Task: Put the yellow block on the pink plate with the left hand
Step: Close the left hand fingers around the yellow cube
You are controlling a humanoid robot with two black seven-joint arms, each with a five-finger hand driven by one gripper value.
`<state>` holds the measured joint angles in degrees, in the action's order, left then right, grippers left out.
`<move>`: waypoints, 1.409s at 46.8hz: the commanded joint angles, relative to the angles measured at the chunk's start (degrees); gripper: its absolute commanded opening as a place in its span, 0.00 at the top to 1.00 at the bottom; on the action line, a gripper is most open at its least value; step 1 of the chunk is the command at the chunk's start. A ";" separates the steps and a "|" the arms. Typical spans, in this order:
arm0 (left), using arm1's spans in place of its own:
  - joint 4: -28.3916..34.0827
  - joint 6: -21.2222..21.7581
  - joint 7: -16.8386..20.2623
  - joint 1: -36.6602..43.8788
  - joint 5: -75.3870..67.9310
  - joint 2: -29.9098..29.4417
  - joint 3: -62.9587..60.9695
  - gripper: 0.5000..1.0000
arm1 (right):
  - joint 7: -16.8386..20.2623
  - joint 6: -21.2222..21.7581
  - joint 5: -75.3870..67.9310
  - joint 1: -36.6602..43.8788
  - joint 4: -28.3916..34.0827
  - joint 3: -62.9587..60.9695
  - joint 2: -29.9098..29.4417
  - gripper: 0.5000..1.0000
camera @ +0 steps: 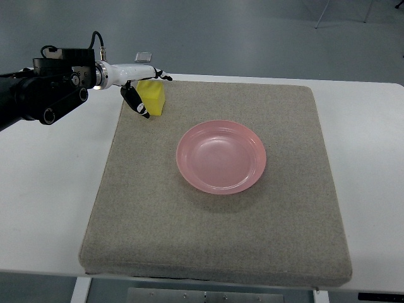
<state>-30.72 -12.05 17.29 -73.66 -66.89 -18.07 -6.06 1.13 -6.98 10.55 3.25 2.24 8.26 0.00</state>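
White and black fingers of our left hand were bracketing the yellow block, one finger reaching over its far top edge and a dark-tipped one hanging down its near-left face. We could not tell from this steep view whether those fingers were truly pressing the block or only lying close around it, so we judged the grasp as forming rather than settled. The block stood at the far-left corner of the grey felt mat, and it looked to be resting on the mat, not lifted.

Taking the pink plate as our landmark: the block was well apart from it, off beyond its far-left rim; the hand was further out in that same direction; and the dark forearm ran away from the plate toward the left edge of the view. The plate itself held nothing and lay about mid-mat. Our right hand did not show.

To do this step well, we thought we should close squarely on opposite faces before lifting, since a corner pinch could let the block twist. We would then lift clear of the plate's raised rim, carry toward its centre, and lower before letting go, so the block would not tumble off the sloped edge.
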 commanded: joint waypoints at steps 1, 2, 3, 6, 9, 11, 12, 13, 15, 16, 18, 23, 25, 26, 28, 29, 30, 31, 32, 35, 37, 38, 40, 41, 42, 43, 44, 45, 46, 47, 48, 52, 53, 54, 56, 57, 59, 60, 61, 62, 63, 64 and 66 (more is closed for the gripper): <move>0.31 0.01 0.46 -0.08 -0.17 -0.21 -0.09 0.01 | 0.01 -0.05 0.00 0.00 -0.04 0.00 0.00 0.15; 0.31 0.01 0.46 -0.08 -0.17 -0.21 -0.09 0.01 | 0.01 0.04 0.00 0.00 -0.04 0.00 0.00 0.15; 0.31 0.01 0.46 -0.08 -0.17 -0.21 -0.09 0.01 | 0.01 -0.05 0.00 0.00 -0.04 0.00 0.00 0.15; 0.66 0.01 0.46 -0.08 -0.26 -0.30 -0.09 0.02 | 0.01 0.04 0.00 0.00 0.04 0.00 0.00 0.15; 1.02 0.01 0.46 0.01 -0.34 -0.30 -0.18 0.03 | 0.01 -0.05 0.00 0.00 -0.04 0.00 0.00 0.15; 1.28 0.01 0.55 0.01 -0.43 -0.21 -0.18 0.04 | 0.01 0.04 0.00 0.00 -0.04 0.00 0.00 0.15; 1.37 0.10 0.55 0.01 -0.52 -0.21 -0.18 0.04 | 0.01 -0.05 0.00 0.00 0.04 0.00 0.00 0.15; 1.46 0.10 0.55 0.10 -0.61 -0.21 -0.18 0.05 | 0.01 -0.05 0.00 0.00 0.04 0.00 0.00 0.15; 1.54 0.36 0.55 0.27 -0.70 -0.12 -0.18 0.06 | 0.01 -0.05 0.00 0.00 -0.04 0.00 0.00 0.15; 1.54 0.36 0.55 0.27 -0.78 -0.12 -0.18 0.08 | 0.01 0.04 0.00 0.00 0.04 0.00 0.00 0.15; 1.54 0.45 0.55 0.27 -1.05 -0.12 -0.18 0.09 | 0.01 0.04 0.00 0.00 0.04 0.00 0.00 0.15; 1.54 0.45 0.55 0.36 -1.14 -0.12 -0.18 0.11 | 0.01 0.04 0.00 0.00 0.04 0.00 0.00 0.15; 1.54 0.45 0.55 0.36 -1.14 -0.12 -0.18 0.12 | 0.01 -0.05 0.00 0.00 -0.04 0.00 0.00 0.15; 1.54 0.45 0.55 0.36 -1.14 -0.12 -0.18 0.12 | 0.01 0.04 0.00 0.00 0.04 0.00 0.00 0.15; 1.54 0.45 0.55 0.36 -1.14 -0.12 -0.18 0.14 | 0.01 -0.05 0.00 0.00 -0.04 0.00 0.00 0.15; 1.54 0.45 0.55 0.36 -1.14 -0.03 -0.18 0.16 | -0.08 0.04 0.00 0.00 0.04 0.00 0.00 0.15; 1.54 0.45 0.55 0.36 -1.14 -0.03 -0.18 0.19 | 0.01 -0.05 0.00 0.00 -0.04 0.00 0.00 0.15; 1.54 0.45 0.55 0.36 -1.14 -0.03 -0.18 0.20 | 0.01 -0.05 0.00 0.00 -0.04 0.00 0.00 0.15; 1.54 0.45 0.55 0.36 -1.14 -0.03 -0.18 0.20 | 0.01 -0.05 0.00 0.00 0.04 0.00 0.00 0.15; 1.54 0.45 0.55 0.36 -1.14 -0.03 -0.18 0.20 | 0.01 -0.05 0.00 0.00 -0.04 0.00 0.00 0.15; 1.54 0.45 0.55 0.45 -1.14 -0.03 -0.18 0.22 | 0.01 -0.05 0.00 0.00 -0.04 0.00 0.00 0.15; 1.54 0.45 0.55 0.45 -1.14 -0.03 -0.18 0.23 | 0.01 0.04 0.00 0.00 -0.04 0.00 0.00 0.15; 1.54 0.45 0.55 0.45 -1.14 -0.03 -0.18 0.28 | 0.01 -0.05 0.00 0.00 -0.04 0.00 0.00 0.15; 1.54 0.53 0.55 0.45 -1.14 -0.03 -0.18 0.28 | 0.01 0.04 0.00 0.00 0.04 0.00 0.00 0.15; 1.54 0.54 0.55 0.45 -1.14 0.05 -0.18 0.28 | -0.08 -0.05 0.00 0.00 -0.04 0.00 0.00 0.15; 1.54 0.62 0.55 0.45 -1.14 0.05 -0.18 0.28 | -0.08 -0.05 0.00 0.00 0.04 0.00 0.00 0.15; 1.54 0.71 0.55 0.45 -1.14 0.05 -0.18 0.28 | 0.01 -0.05 0.00 0.00 0.04 0.00 0.00 0.15; 1.54 0.80 0.55 0.45 -1.14 0.05 -0.18 0.28 | 0.01 -0.05 0.00 0.00 -0.04 0.00 0.00 0.15; 1.54 0.89 0.55 0.45 -1.14 0.05 -0.18 0.28 | 0.01 -0.05 0.00 0.00 -0.04 0.00 0.00 0.15; 1.54 0.89 0.55 0.45 -1.14 0.05 -0.18 0.29 | 0.01 0.04 0.00 0.00 -0.04 0.00 0.00 0.15; 1.54 0.89 0.55 0.45 -1.14 0.05 -0.18 0.29 | 0.01 0.04 0.00 0.00 -0.04 0.00 0.00 0.15; 1.54 0.89 0.55 0.45 -1.14 0.05 -0.18 0.35 | 0.01 -0.05 0.00 0.00 -0.04 0.00 0.00 0.15; 1.63 0.89 0.55 0.45 -1.14 0.05 -0.18 0.35 | 0.01 0.04 0.00 0.00 -0.04 0.00 0.00 0.15; 1.63 0.89 0.55 0.45 -1.14 0.05 -0.18 0.37 | 0.01 -0.05 0.00 0.00 0.04 0.00 0.00 0.15; 1.72 0.89 0.55 0.45 -1.14 0.05 -0.18 0.42 | 0.01 -0.05 0.00 0.00 -0.04 0.00 0.00 0.15; 1.89 0.89 0.55 0.45 -1.14 0.05 -0.18 0.44 | -0.08 -0.05 0.00 0.00 -0.04 0.00 0.00 0.15; 2.16 0.89 0.55 0.45 -1.14 0.05 -0.18 0.53 | -0.08 -0.05 0.00 0.00 -0.04 0.00 0.00 0.15; 2.25 0.89 0.55 0.45 -1.14 0.05 -0.18 0.61 | 0.01 0.04 0.00 0.00 -0.04 0.00 0.00 0.15; 2.33 0.89 0.55 0.45 -1.14 0.05 -0.18 0.67 | 0.01 -0.05 0.00 0.00 -0.04 0.00 0.00 0.15; 2.42 0.89 0.55 0.45 -1.14 0.05 -0.18 0.69 | 0.01 0.04 0.00 0.00 0.04 0.00 0.00 0.15; 2.42 0.89 0.55 0.45 -1.05 0.05 -0.18 0.72 | 0.01 -0.05 0.00 0.00 -0.04 0.00 0.00 0.15; 2.42 0.89 0.55 0.45 -1.05 0.05 -0.18 0.74 | 0.01 0.04 0.00 0.00 0.04 0.00 0.00 0.15; 2.60 1.06 0.55 0.45 -1.05 0.05 -0.18 0.74 | 0.01 0.04 0.00 0.00 -0.04 0.00 0.00 0.15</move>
<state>-28.31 -11.14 17.85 -73.21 -68.01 -18.02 -6.24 1.11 -6.99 10.55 3.25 2.22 8.26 0.00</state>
